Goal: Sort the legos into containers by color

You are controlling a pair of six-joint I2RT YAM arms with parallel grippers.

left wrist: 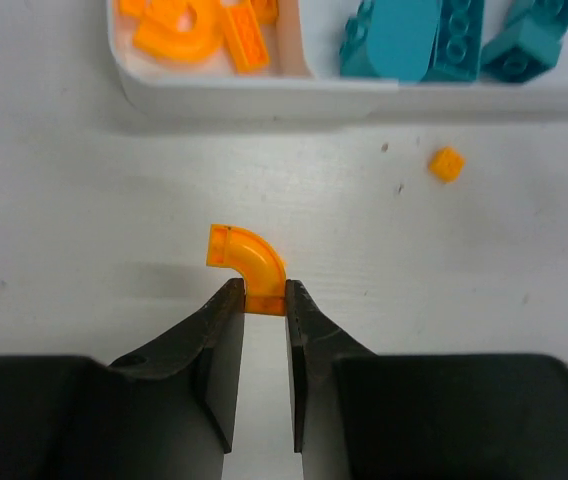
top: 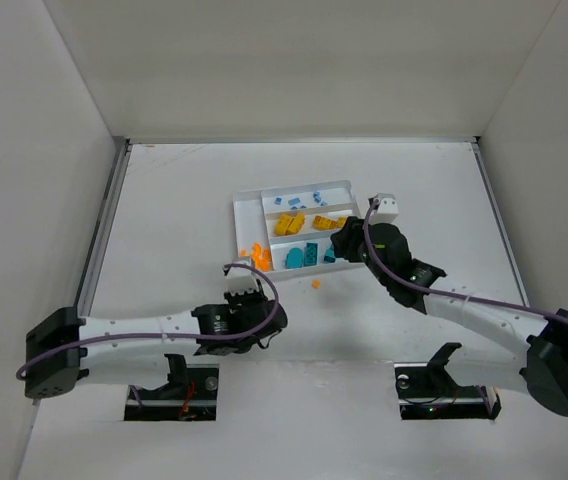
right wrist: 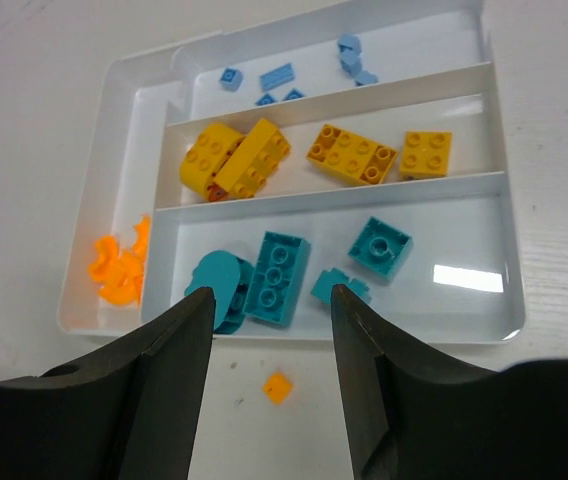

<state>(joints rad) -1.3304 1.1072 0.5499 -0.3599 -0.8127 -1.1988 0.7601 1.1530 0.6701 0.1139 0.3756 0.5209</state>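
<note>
We see the left gripper (left wrist: 262, 292) pinching one end of a curved orange piece (left wrist: 247, 256) above the white table (left wrist: 84, 200), just short of the white tray (right wrist: 324, 333). The right gripper (right wrist: 272, 295) hangs with its fingers spread over the tray's near edge, above the teal bricks (right wrist: 277, 277). Yellow bricks (right wrist: 351, 154) sit in the middle section. A small orange brick (right wrist: 277, 387) lies loose on the table.

A white table (top: 184, 190) with a matte, faintly grained top fills the enclosure, shut in by plain white panels: a back wall (top: 294, 60) along its far edge, a left wall (top: 24, 200) and a right wall (top: 554, 150) at its sides. A grey metal rail (top: 104, 220) runs along the table's left edge, and the soft, even light leaves only faint shadows on the tabletop.
</note>
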